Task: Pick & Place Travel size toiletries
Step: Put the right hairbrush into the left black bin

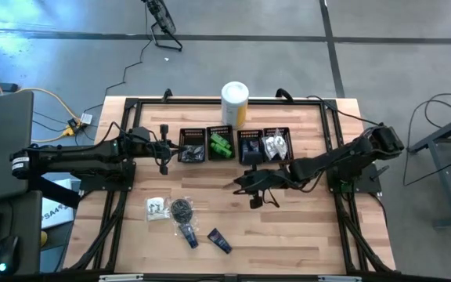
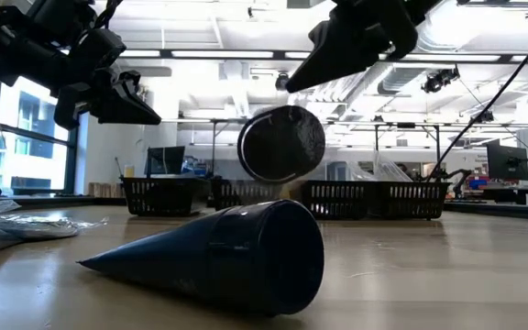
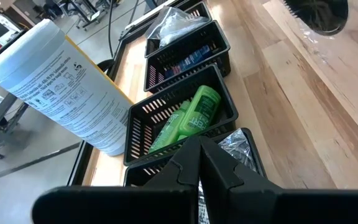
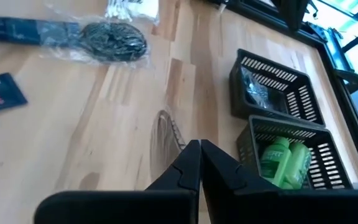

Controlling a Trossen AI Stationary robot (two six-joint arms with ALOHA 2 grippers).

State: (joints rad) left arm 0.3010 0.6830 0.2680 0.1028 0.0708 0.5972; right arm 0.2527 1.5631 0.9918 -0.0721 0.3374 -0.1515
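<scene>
Hovering shut — both grippers, left gripper [image 1: 163, 166], right gripper [image 1: 254, 188] — above table [image 1: 304, 235].

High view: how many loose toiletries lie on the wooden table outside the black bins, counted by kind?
White sachet: 1
Black round bagged bundle: 1
Dark blue tubes: 2
Total: 4
</scene>
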